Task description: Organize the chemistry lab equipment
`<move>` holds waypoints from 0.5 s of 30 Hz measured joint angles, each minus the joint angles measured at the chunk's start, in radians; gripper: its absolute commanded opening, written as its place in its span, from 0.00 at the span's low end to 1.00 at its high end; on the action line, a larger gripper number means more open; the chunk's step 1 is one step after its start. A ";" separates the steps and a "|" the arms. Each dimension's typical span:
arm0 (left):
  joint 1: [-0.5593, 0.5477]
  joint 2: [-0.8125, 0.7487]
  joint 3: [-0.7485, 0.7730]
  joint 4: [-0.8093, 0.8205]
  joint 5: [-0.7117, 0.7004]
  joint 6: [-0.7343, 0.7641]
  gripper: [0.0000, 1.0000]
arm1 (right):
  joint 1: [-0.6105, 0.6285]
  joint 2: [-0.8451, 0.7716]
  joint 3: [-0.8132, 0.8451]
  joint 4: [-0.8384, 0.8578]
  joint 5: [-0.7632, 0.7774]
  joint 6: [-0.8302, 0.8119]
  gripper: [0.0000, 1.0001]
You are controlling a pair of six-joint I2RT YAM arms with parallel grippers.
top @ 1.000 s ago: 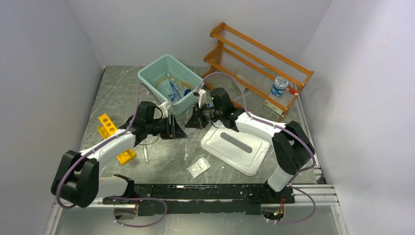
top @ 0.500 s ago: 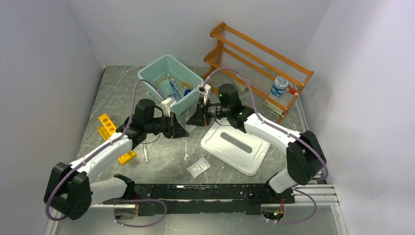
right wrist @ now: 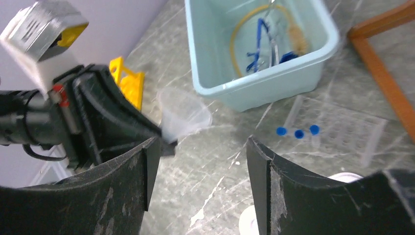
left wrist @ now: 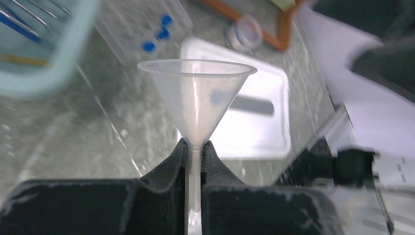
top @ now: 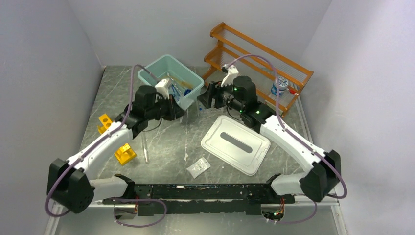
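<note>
A clear plastic funnel [left wrist: 197,98] stands with its stem pinched between the fingers of my left gripper [left wrist: 195,144], which is shut on it. From the top, the left gripper [top: 178,110] hovers just in front of the teal bin [top: 147,78]. My right gripper [right wrist: 200,147] is open with nothing between its fingers, and the funnel [right wrist: 183,115] sits just beyond its left finger. The bin [right wrist: 303,73] holds blue-framed goggles [right wrist: 257,54], amber tubing [right wrist: 240,34] and a brush [right wrist: 296,34]. Blue-capped vials [right wrist: 296,132] stand in a clear tray beside the bin.
A yellow test-tube rack [top: 105,125] lies at the left with a glass tube [top: 145,152] near it. A white lid [top: 236,144] and a small plastic bag [top: 198,167] lie in front. The orange shelf [top: 259,63] at the back right carries a small jar [top: 279,85].
My left gripper has shut on the funnel's stem and swung with it toward the bin. My right gripper has opened, let the funnel go and drawn back toward the shelf.
</note>
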 measured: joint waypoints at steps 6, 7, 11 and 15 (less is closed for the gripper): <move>0.019 0.222 0.288 -0.057 -0.239 -0.031 0.05 | -0.001 -0.127 -0.039 -0.013 0.148 0.014 0.68; 0.027 0.257 0.326 -0.058 -0.259 -0.034 0.05 | -0.001 -0.142 -0.049 -0.014 0.164 0.017 0.68; 0.082 0.443 0.513 -0.076 -0.296 -0.028 0.05 | -0.002 -0.167 -0.092 -0.019 0.201 0.029 0.68; 0.122 0.624 0.650 -0.091 -0.277 0.073 0.05 | -0.002 -0.169 -0.128 -0.045 0.217 0.040 0.68</move>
